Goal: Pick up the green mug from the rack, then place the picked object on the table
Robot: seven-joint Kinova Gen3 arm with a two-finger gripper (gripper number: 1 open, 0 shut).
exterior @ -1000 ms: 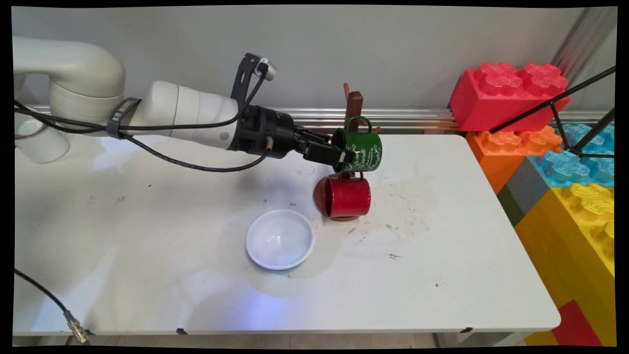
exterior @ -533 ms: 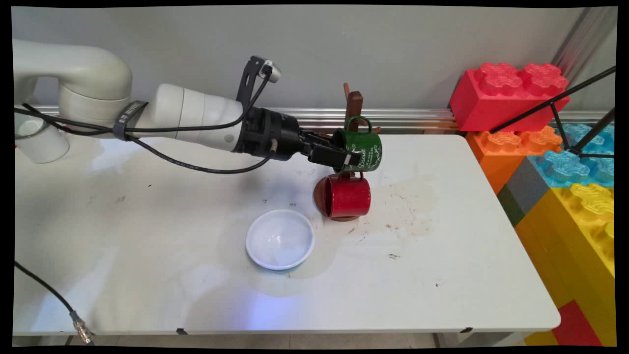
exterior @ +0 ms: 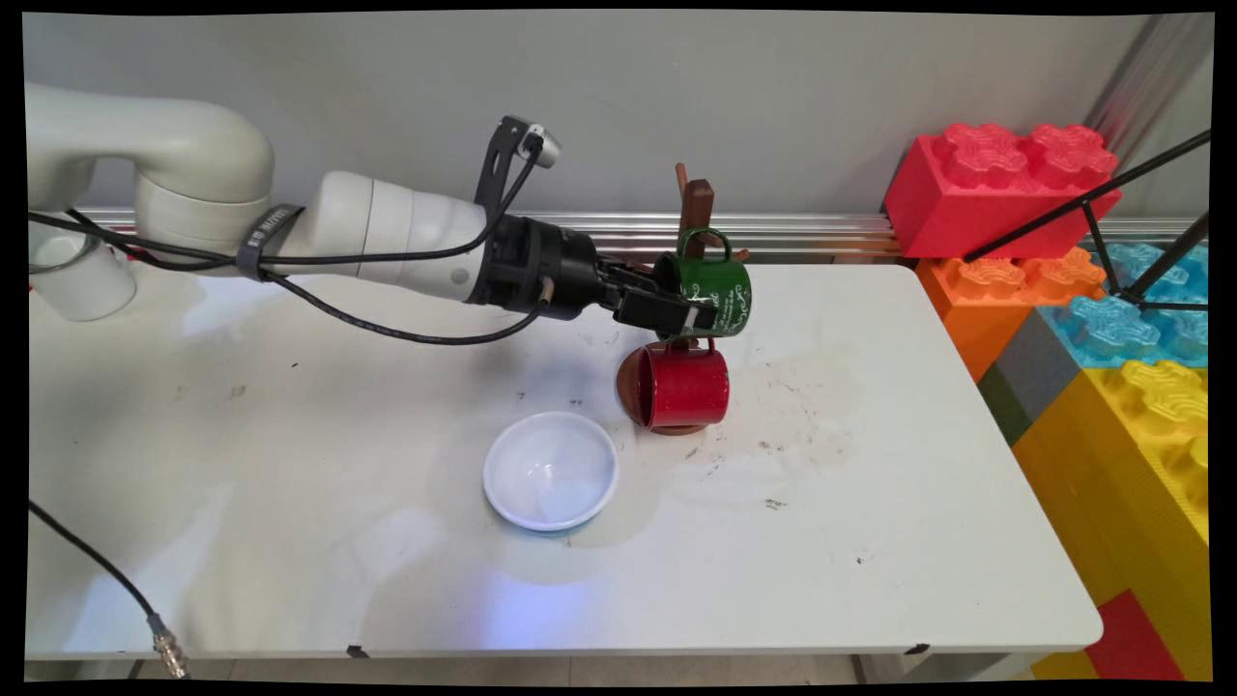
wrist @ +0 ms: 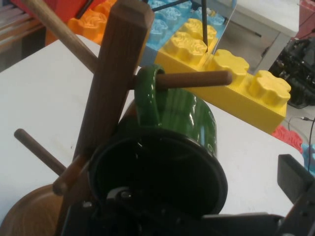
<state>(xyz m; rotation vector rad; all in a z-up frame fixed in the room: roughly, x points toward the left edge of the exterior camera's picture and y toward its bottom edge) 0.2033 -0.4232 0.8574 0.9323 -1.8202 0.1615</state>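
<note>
The black two-finger gripper (exterior: 688, 311) reaches in from the left, roughly level, to the dark green enamel mug with white lettering (exterior: 717, 293). This mug hangs on its side by its handle from a peg of the brown wooden mug tree (exterior: 696, 205), its open mouth facing the gripper. In the main view one finger lies across the near side of the mug's wall at its rim. In the hand view the mug's dark mouth (wrist: 157, 172) fills the lower middle of the picture, just above the gripper's linkage, and one finger (wrist: 295, 178) stands apart at the right edge, outside the mug. The fingers are spread, one to each side of the rim area; whether either one presses on the mug cannot be told. The green handle (wrist: 147, 96) loops over the round wooden peg (wrist: 197, 78) beside the tree's upright post (wrist: 113, 73).

Below the green mug a glossy red mug (exterior: 684, 387) hangs from a lower peg, above the tree's round brown base (exterior: 630, 382), mouth turned left. A shallow white round bowl (exterior: 551, 471) sits on the white table (exterior: 870, 541), near the tree's base on its near-left side. Large plastic toy bricks in red, orange, blue and yellow (exterior: 1005, 179) are stacked beyond the table's right edge.
</note>
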